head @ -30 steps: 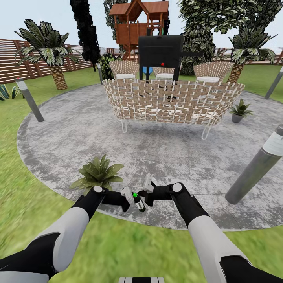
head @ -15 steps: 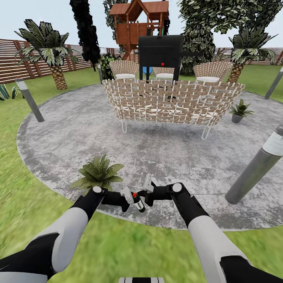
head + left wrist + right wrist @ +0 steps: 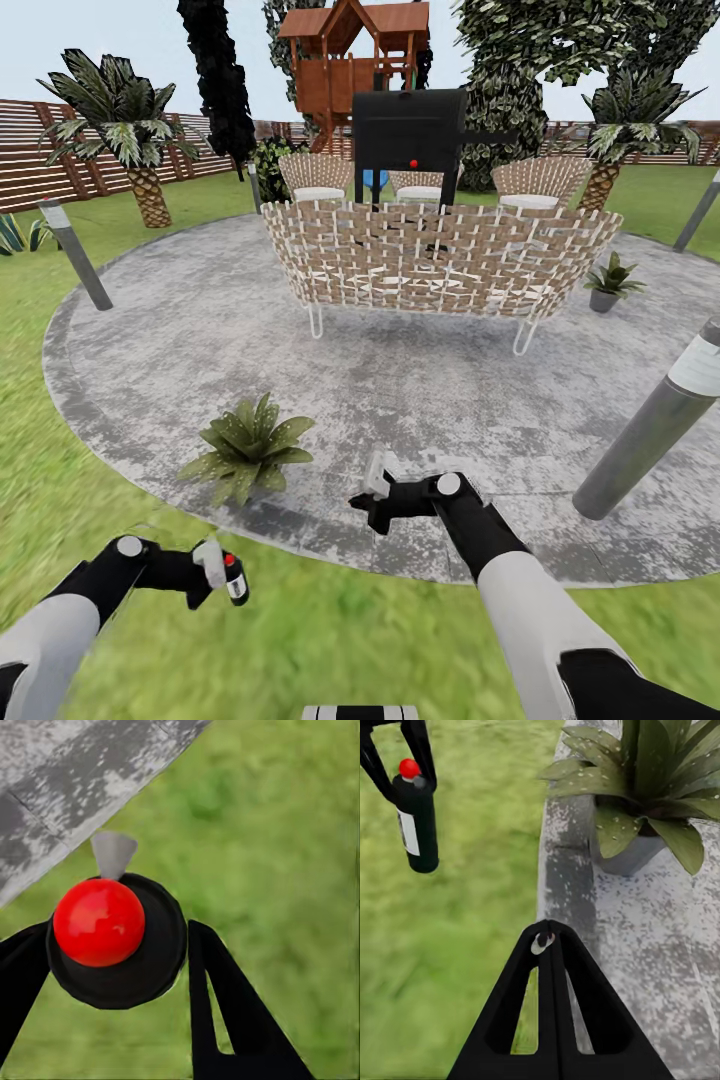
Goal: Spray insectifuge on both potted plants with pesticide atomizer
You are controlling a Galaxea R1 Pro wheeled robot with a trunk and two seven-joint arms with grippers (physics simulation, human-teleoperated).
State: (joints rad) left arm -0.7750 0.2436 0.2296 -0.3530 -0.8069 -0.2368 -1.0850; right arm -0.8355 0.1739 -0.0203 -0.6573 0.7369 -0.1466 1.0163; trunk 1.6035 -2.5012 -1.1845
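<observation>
The left tool (image 3: 222, 578), clamped on the bottle (image 3: 236, 580), should be aimed at one o'clock toward the plant (image 3: 248, 443) (right tool (image 3: 545, 942) closed, empty).

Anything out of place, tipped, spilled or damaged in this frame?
Nothing stands out. The pesticide atomizer hangs upright in the left hand over the lawn, the near potted plant stands upright at the patio edge, and the right hand is shut, holding nothing.
</observation>
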